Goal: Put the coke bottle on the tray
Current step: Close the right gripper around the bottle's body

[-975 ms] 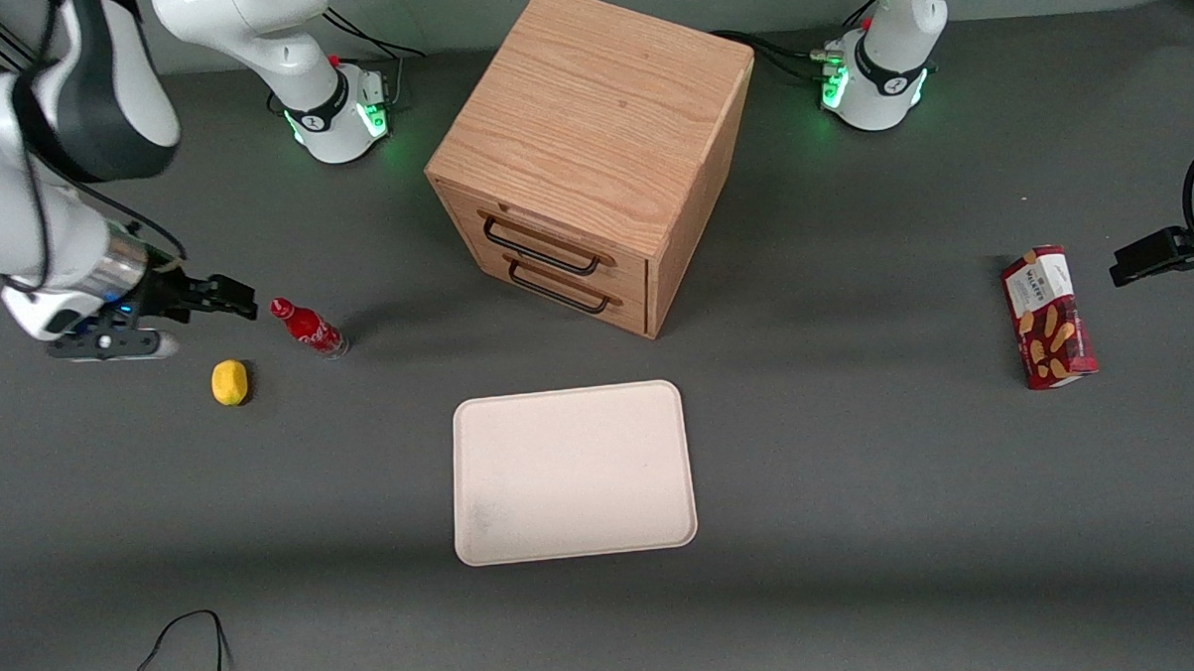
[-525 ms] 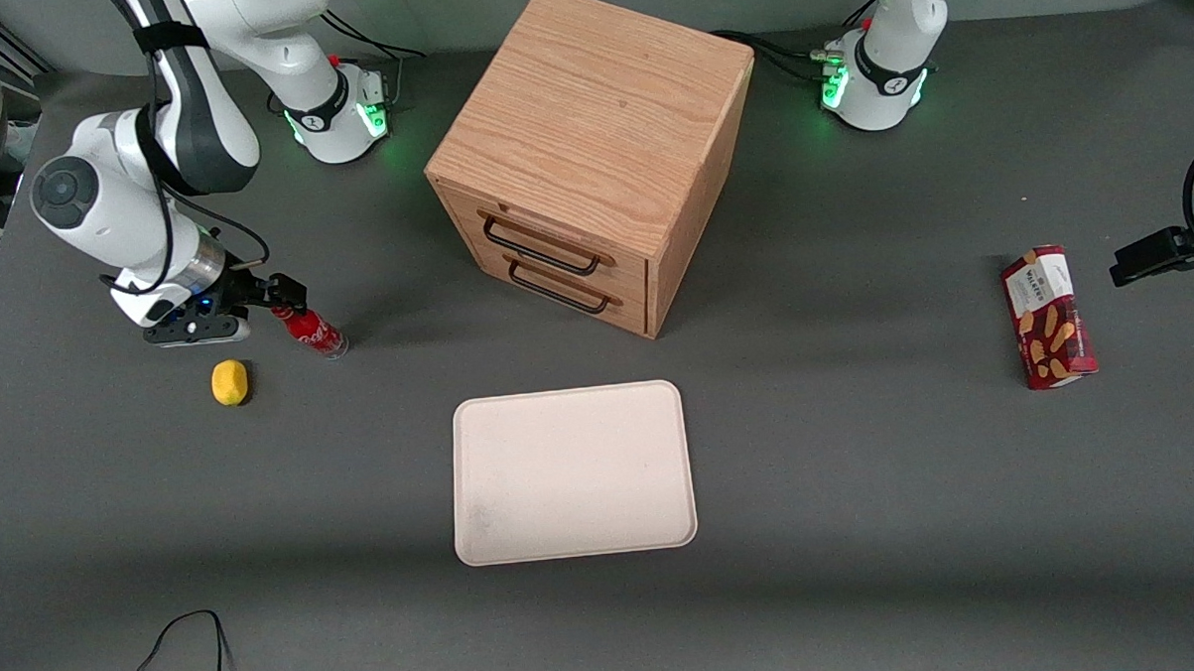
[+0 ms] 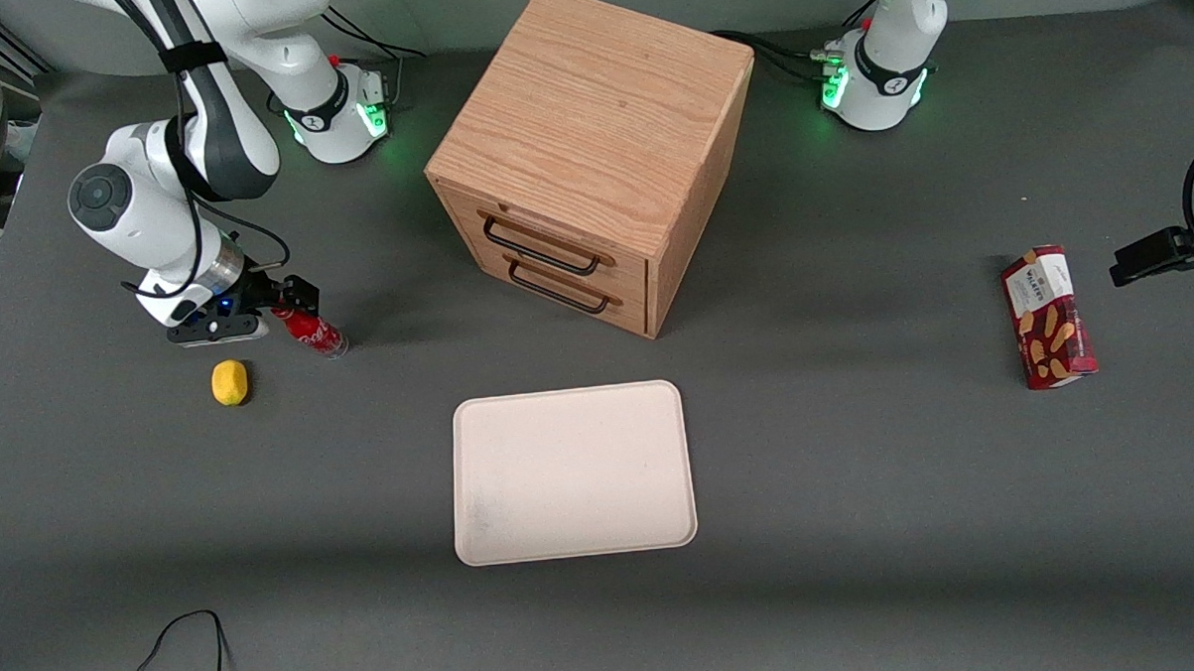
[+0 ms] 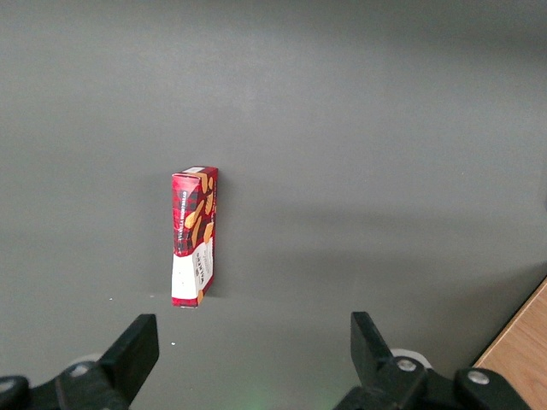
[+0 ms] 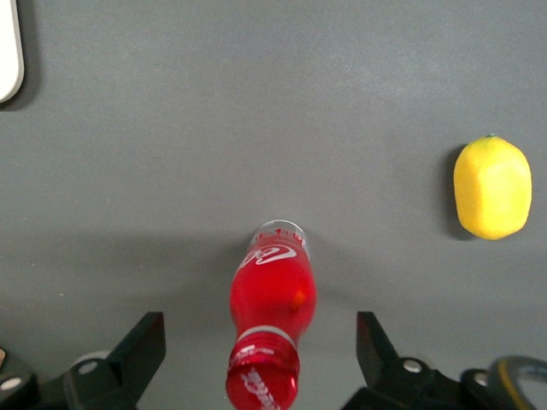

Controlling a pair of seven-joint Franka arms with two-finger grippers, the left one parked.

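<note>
step: reaching to grasp | gripper (image 3: 293, 298) spread wide, straddling coke bottle (image 3: 311, 331) cap; bottle upright on table, ten o'clock of tray (image 3: 572, 470) | next: descend; close on neck; lift

Dark grey bench (image 3: 862, 525), matte. On it: wooden drawer cabinet (image 3: 591, 157) mid-bench, turned at an angle, two black handles. Cream tray (image 3: 572, 471) flat, nearer the front camera than the cabinet. Coke bottle (image 3: 311, 331) upright toward the working arm's end, lemon (image 3: 228, 382) near it and closer to the camera, the two apart. Hand (image 3: 293, 298) sits at the bottle's cap, fingers spread either side of the neck, not closed on it. Red biscuit box (image 3: 1047, 317) lies flat toward the parked arm's end. Black cable (image 3: 186, 643) loops at the camera-side edge.
</note>
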